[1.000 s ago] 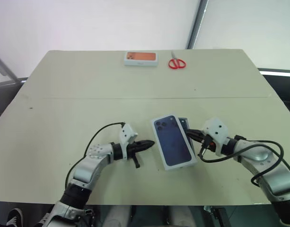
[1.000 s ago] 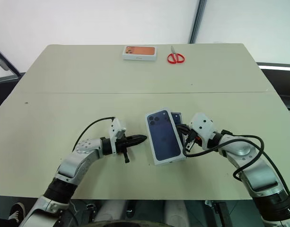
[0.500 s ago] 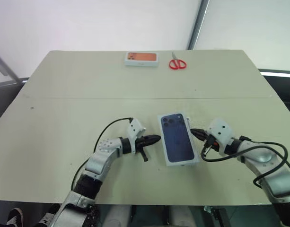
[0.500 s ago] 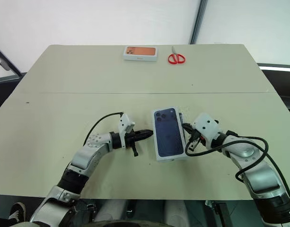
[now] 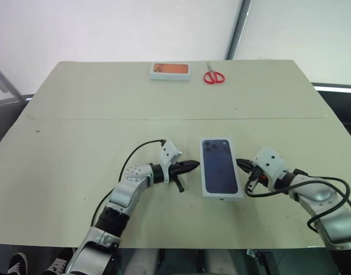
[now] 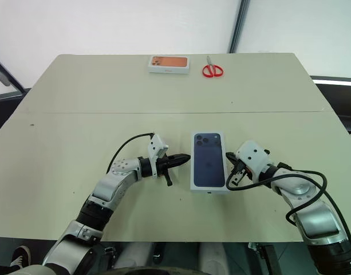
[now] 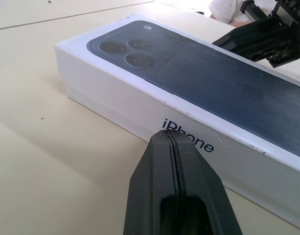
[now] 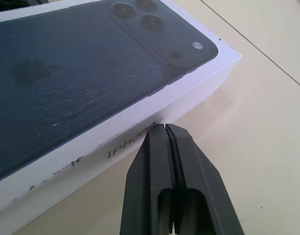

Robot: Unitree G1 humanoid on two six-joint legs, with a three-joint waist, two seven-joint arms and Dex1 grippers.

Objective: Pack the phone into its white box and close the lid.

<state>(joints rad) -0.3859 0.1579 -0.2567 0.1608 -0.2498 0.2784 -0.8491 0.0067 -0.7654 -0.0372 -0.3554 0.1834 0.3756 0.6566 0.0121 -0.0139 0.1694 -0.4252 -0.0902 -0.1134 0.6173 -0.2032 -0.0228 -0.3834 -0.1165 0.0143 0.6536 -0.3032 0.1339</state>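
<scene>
Flanking the white rectangular lid [image 5: 221, 175] with its dark phone picture, seated on the box, the left gripper [image 5: 193, 165] and right gripper [image 5: 240, 163] point at its long sides, fingers clenched, empty.

A pale beige table [image 5: 78, 114] holds a white box with its lid [image 5: 221, 175] on; the lid's top face carries a dark navy phone picture with a cluster of round lenses in one corner, and dark lettering runs along its white side. Two black grippers [image 5: 193, 165] [image 5: 240, 163] with silver-grey arms flank it. At the far edge lies a white box with an orange picture [image 5: 170, 70] and scissors [image 5: 213, 76] with red handles, the blades seemingly silver.
</scene>
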